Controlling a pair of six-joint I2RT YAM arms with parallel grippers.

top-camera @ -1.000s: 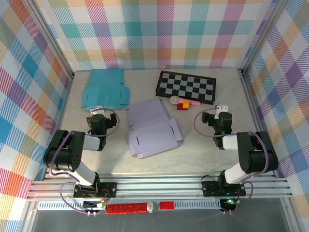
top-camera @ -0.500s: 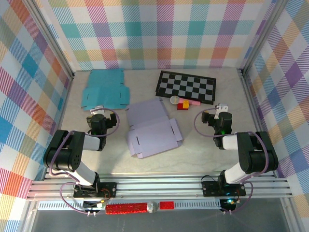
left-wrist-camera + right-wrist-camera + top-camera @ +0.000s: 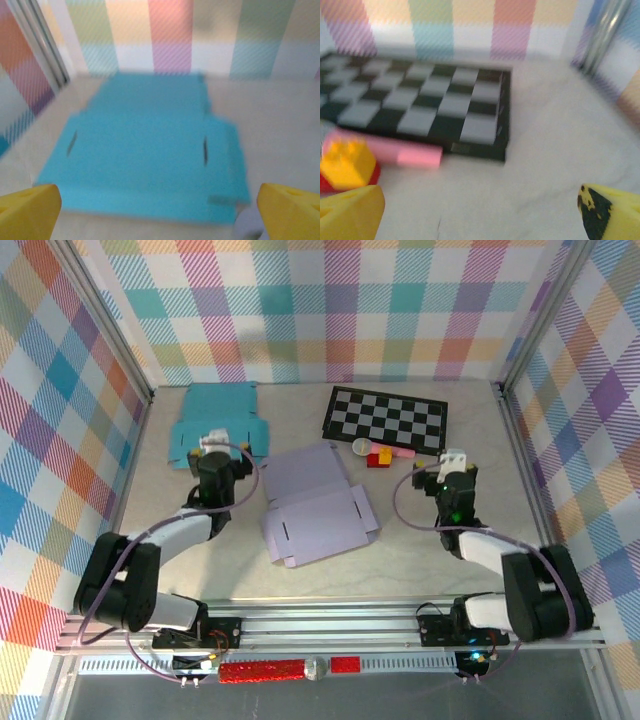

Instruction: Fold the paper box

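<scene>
A lavender paper box (image 3: pixel 315 505) lies flat and unfolded in the middle of the table. A teal paper box (image 3: pixel 218 425) lies flat at the back left, and in the left wrist view the teal sheet (image 3: pixel 145 150) spreads just ahead of the fingers. My left gripper (image 3: pixel 212 446) hovers at that sheet's near edge, to the left of the lavender box. Its yellow fingertips (image 3: pixel 30 210) stand wide apart and open around nothing. My right gripper (image 3: pixel 455 460) is right of the lavender box, open, with its yellow fingertips (image 3: pixel 350 212) wide over bare table.
A black-and-white checkerboard (image 3: pixel 386 418) lies at the back centre-right. Small toys sit by its near edge: a pink block (image 3: pixel 400 150), a yellow brick (image 3: pixel 345 160) on a red piece, and a white round piece (image 3: pixel 361 447). Plaid walls enclose three sides.
Both arms have stretched forward from their folded rest. The left gripper moved up to the teal sheet's near edge, the right one toward the checkerboard. Both stayed open.
</scene>
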